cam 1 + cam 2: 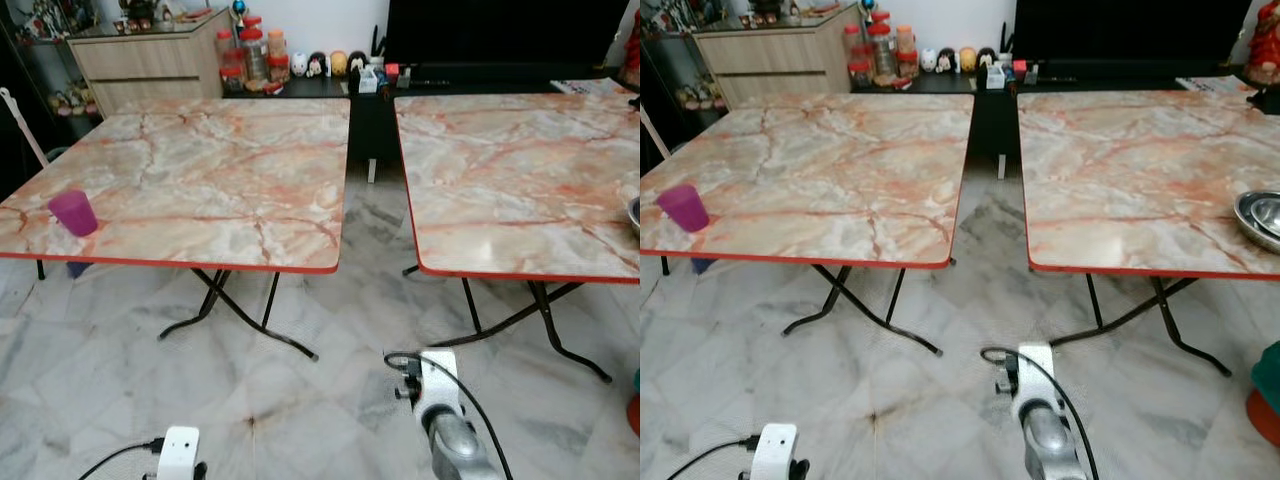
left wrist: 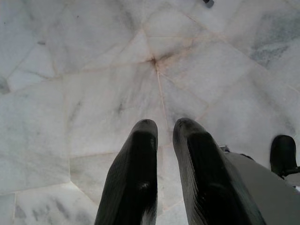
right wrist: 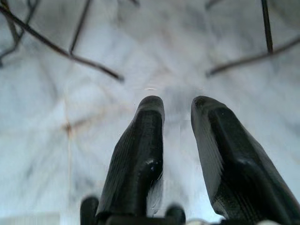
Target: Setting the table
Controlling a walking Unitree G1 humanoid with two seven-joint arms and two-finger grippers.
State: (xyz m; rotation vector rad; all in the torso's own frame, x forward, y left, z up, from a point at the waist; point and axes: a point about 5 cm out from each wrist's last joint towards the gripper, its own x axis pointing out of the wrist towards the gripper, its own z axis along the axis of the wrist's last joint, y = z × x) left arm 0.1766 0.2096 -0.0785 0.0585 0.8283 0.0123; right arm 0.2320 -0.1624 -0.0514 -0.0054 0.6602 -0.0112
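So far: hardly anything is set; by my guess the job has only just begun.
Left counter (image 1: 200, 170): one purple cup (image 1: 73, 212) stands near its near left corner. I see no plates, spoons or forks on it.
Right counter (image 1: 1140, 170): a shiny metal bowl (image 1: 1262, 217) sits at its right edge, partly cut off from view. Whether more bowls are stacked in it, I cannot tell.
Floor (image 1: 300, 400): white marble, with a gap between the two counters where the robot faces.
Left hand (image 2: 164, 140): hangs low over the floor, fingers a little apart, grasping nothing.
Right hand (image 3: 177, 117): also low over the floor, fingers apart, grasping nothing.
Far side: a cabinet (image 1: 150, 60) and a dark shelf with jars (image 1: 250, 50) and small toys.
Still to do: I think the robot must fetch dishes and lay them out on a counter. Both hands are free for that.
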